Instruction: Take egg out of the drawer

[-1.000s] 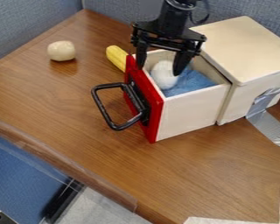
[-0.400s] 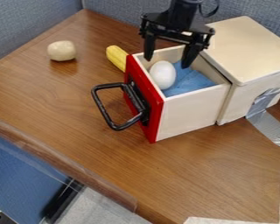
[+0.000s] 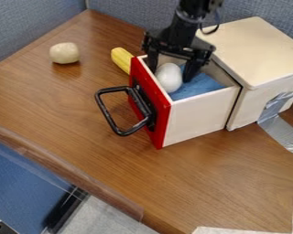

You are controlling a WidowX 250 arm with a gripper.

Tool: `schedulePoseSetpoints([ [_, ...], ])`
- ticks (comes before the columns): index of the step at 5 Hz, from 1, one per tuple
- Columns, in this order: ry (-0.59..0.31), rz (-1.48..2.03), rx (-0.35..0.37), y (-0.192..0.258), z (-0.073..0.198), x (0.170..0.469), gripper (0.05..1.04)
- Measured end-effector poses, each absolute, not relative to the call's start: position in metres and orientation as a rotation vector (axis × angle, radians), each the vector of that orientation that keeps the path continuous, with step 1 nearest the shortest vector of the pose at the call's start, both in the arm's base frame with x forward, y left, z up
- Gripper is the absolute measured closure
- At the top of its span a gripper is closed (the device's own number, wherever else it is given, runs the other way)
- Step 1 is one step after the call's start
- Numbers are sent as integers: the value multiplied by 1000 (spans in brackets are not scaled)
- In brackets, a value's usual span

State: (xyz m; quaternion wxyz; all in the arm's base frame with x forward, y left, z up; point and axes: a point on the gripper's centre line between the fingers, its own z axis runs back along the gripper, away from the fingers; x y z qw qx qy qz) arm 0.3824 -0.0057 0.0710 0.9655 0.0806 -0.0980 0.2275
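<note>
The black two-finger end effector [image 3: 170, 76] hangs released, fingers spread, by the white oval egg [image 3: 168, 78] in the red-fronted, cream wooden drawer [image 3: 197, 118].

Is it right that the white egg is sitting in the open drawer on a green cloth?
Not quite: in the camera view, the cloth is blue, not green. The white egg is indeed in the open drawer.

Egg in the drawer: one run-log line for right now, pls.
gripper: open, over drawer, fingers either side of egg | egg: in drawer, upright | drawer: open | cloth: in drawer | task: egg not yet out
</note>
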Motion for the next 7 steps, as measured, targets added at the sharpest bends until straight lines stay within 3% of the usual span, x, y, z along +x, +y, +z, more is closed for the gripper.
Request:
schedulePoseSetpoints([
  [1,-189,497,163,0,66,382,274],
  [3,-181,497,131,-2,68,379,275],
  [5,-240,517,-33,8,128,373,275],
  [7,-363,655,22,59,166,386,275],
])
